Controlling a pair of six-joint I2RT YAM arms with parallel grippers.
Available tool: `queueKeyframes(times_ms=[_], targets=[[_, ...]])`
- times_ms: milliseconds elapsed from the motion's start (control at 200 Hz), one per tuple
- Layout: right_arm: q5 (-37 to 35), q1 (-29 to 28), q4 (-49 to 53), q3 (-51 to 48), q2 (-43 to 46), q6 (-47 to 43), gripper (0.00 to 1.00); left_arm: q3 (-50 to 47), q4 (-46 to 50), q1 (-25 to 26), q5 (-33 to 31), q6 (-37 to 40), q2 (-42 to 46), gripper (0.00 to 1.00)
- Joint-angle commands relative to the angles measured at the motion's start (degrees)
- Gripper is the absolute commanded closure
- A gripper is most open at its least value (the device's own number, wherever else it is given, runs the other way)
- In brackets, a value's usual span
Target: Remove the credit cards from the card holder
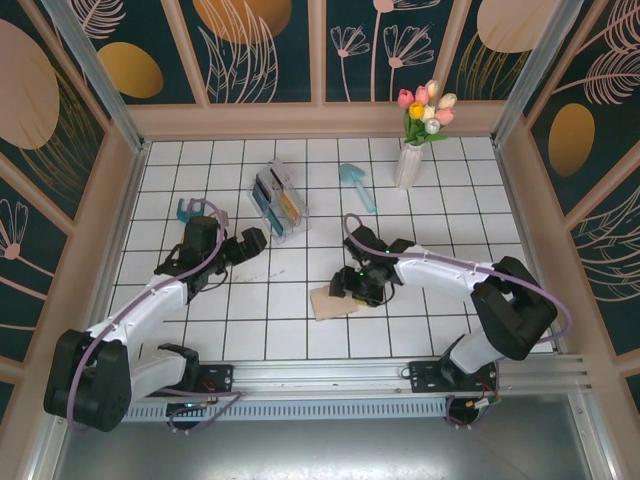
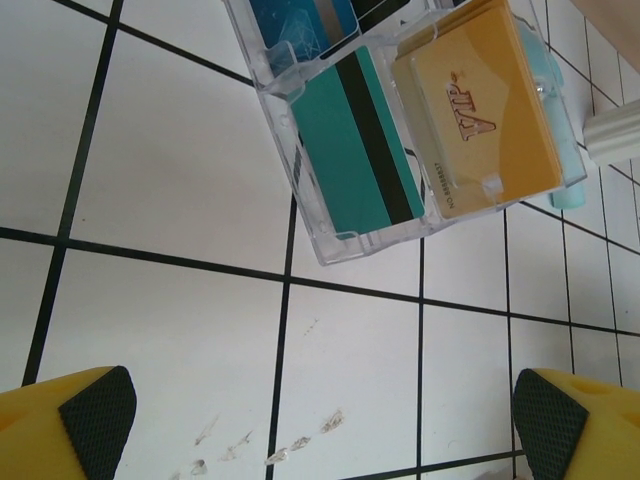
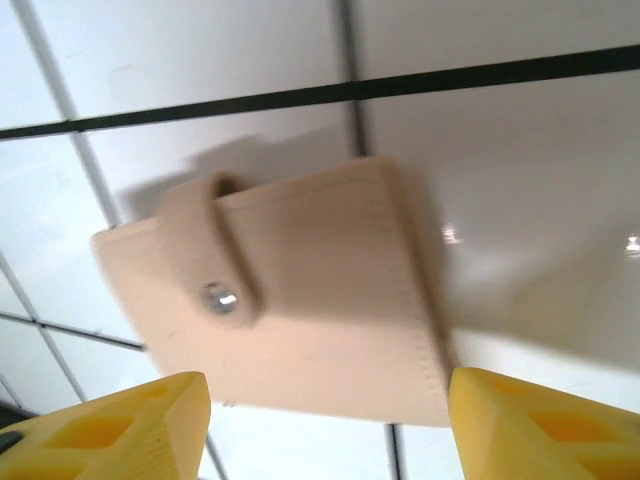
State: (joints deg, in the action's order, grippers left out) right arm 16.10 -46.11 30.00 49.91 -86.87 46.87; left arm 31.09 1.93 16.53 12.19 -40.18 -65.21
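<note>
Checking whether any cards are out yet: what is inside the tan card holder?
Nothing inside shows. The card holder lies folded shut, its snap strap fastened across the front, so any cards within are covered.

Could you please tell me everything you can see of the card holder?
The card holder is a flat tan wallet, leather-like, with stitched edges. It is folded shut, and a strap with a metal snap closes it. It lies flat on the white tiled table. The right gripper hovers over it, jaws open on either side.
</note>
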Motion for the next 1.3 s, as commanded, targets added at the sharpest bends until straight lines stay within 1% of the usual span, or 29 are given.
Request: queueKeyframes(times_ms=[0,30,85,145,185,270,465,611,731,876,986,1066,1176,1296], targets=[[-13.3,-0.8,11.0,7.4,-1.3,-3.6,0.33,-1.1,-0.2,0.4,-0.7,-0.6,1.1,0.01],[-16.2,-1.4,13.7,9.5,-2.0,-5.2,0.31,-1.1,0.1,0.3,-1.4,-0.7,1.1,0.01],[-19.2,-3.2,16.5,12.8,-3.9,-7.5,0.27,-1.1,1.0,0.4,-3.5,-1.7,1.1,0.01],[-19.9,-5.6,17.1,15.5,-6.1,-9.2,0.21,-1.4,2.0,0.3,-5.9,-2.8,1.3,0.01],[-19.4,-7.0,16.8,16.6,-7.4,-9.9,0.19,-1.6,2.3,0.4,-7.0,-3.5,1.5,0.02],[-18.0,-8.7,16.3,18.4,-11.0,-10.7,0.19,-2.5,2.7,0.4,-9.0,-4.7,2.1,0.02],[-17.2,-12.9,18.0,23.2,-19.5,-11.9,0.23,-4.0,3.0,0.4,-9.3,-4.8,3.0,0.01],[-18.3,-13.6,17.2,24.4,-23.8,-10.4,0.23,-4.0,3.6,0.4,-9.7,-4.3,2.9,0.01],[-20.3,-11.3,15.3,23.3,-25.9,-7.4,0.24,-3.8,3.8,0.4,-9.6,-4.2,2.9,0.01],[-21.5,-6.7,10.2,21.1,-26.3,-4.3,0.25,-4.0,4.0,0.3,-9.4,-4.3,3.0,0.01],[-20.3,-2.2,7.0,20.2,-25.8,-3.9,0.26,-4.3,3.9,0.4,-9.0,-4.4,3.1,0.02],[-19.9,0.5,6.8,21.2,-24.2,-5.8,0.26,-4.3,3.9,0.4,-8.6,-4.4,3.1,0.02],[-17.2,3.3,6.0,22.4,-19.8,-10.9,0.25,-4.2,3.7,0.4,-7.7,-4.2,2.9,0.01],[-8.4,7.2,3.2,20.9,-16.4,-15.4,0.17,-4.5,2.2,0.3,-6.3,-4.6,2.3,0.02]])
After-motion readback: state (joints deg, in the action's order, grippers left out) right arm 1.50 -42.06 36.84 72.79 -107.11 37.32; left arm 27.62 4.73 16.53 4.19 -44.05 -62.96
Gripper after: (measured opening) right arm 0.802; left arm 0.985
